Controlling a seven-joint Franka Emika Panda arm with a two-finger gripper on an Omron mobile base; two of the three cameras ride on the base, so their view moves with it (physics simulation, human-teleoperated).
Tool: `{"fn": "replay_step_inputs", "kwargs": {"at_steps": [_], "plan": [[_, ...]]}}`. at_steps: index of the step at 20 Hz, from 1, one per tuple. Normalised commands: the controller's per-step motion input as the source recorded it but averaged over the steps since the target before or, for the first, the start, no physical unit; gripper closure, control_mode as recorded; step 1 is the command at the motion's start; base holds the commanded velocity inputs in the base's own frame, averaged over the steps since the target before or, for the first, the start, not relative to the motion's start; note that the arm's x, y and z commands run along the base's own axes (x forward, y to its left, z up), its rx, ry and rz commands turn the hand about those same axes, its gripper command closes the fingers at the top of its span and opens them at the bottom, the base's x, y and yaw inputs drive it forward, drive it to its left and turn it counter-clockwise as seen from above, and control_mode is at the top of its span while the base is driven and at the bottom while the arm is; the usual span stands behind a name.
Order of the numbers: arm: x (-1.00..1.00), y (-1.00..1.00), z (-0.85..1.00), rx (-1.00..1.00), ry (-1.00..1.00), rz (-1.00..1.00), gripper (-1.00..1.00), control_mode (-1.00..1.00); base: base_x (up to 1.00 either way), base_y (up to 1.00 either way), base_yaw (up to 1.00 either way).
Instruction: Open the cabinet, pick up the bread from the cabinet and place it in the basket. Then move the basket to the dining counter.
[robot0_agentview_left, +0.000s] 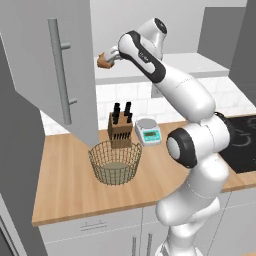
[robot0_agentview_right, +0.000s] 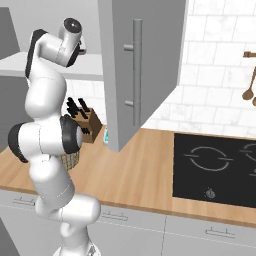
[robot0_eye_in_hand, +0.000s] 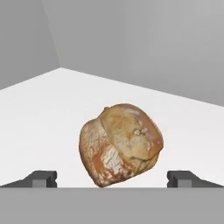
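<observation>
The hand (robot0_eye_in_hand: 112, 177) is mostly hidden: in the left base view the white arm's own wrist covers it, and in the hand view you just get the two small dark fingertips (robot0_eye_in_hand: 41, 178) poking up at the bottom, spread wide apart with nothing clamped. The small golden-brown lumpy bread roll (robot0_eye_in_hand: 120, 143) sits between them and a bit further in, on the pale cabinet shelf (robot0_eye_in_hand: 52, 100). Can't really tell if the tips touch it. From the left base view only a brown sliver of the roll shows at the shelf's edge.

The light grey wall cabinet door (robot0_agentview_left: 45, 60) with its long grey bar handle (robot0_agentview_left: 60, 75) hangs open and is cut off at the top. In the right base view it blocks a good chunk of the wall.

Down below, the round tan wire basket (robot0_agentview_left: 115, 162) stands on the light wood counter (robot0_agentview_left: 65, 185), just in front of a wooden knife block (robot0_agentview_left: 120, 129) and near a small grey scale (robot0_agentview_left: 148, 131). White tile backsplash behind, black cooktop (robot0_agentview_right: 215, 167) off to the right, brown utensils (robot0_agentview_right: 249, 80) hanging on the wall.
</observation>
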Motion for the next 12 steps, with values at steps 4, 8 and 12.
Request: {"fn": "replay_step_inputs", "kwargs": {"at_steps": [4,8,12], "plan": [[0.18,0.19,-0.16,0.00,0.01,0.05,-1.00,-1.00,0.00,0.00,0.00],[0.15,0.08,-0.06,0.00,0.00,0.04,-1.00,-1.00,0.00,0.00,0.00],[0.01,0.00,0.00,0.00,0.00,0.04,-1.00,-1.00,0.00,0.00,0.00]]}}
